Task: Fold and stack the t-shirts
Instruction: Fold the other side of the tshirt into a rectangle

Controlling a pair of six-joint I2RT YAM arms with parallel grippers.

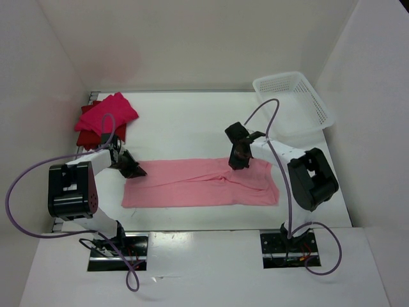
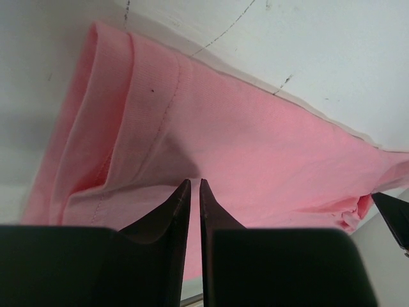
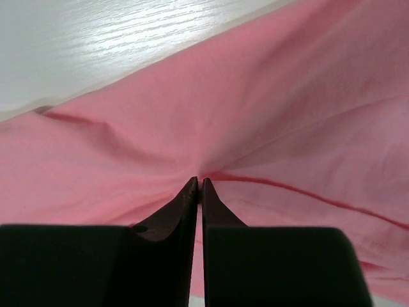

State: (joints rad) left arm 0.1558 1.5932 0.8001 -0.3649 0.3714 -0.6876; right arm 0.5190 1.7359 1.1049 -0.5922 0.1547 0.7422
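Note:
A pale pink t-shirt (image 1: pixel 198 184) lies folded into a long strip across the middle of the table. My left gripper (image 1: pixel 133 170) is at its far left corner, shut on the cloth by the sleeve hem (image 2: pixel 160 121). In the left wrist view the left gripper's (image 2: pixel 195 181) tips pinch the pink fabric. My right gripper (image 1: pixel 238 161) is at the strip's far edge, right of the middle. In the right wrist view the right gripper (image 3: pixel 199 181) is shut on the shirt (image 3: pixel 287 96), and creases radiate from the tips. A magenta-pink t-shirt (image 1: pixel 108 114) lies bunched on a dark red one (image 1: pixel 84 135) at the far left.
A white lattice basket (image 1: pixel 294 102) stands tilted at the far right corner against the wall. White walls close in the table on three sides. Both arms' cables loop over the near edge of the table.

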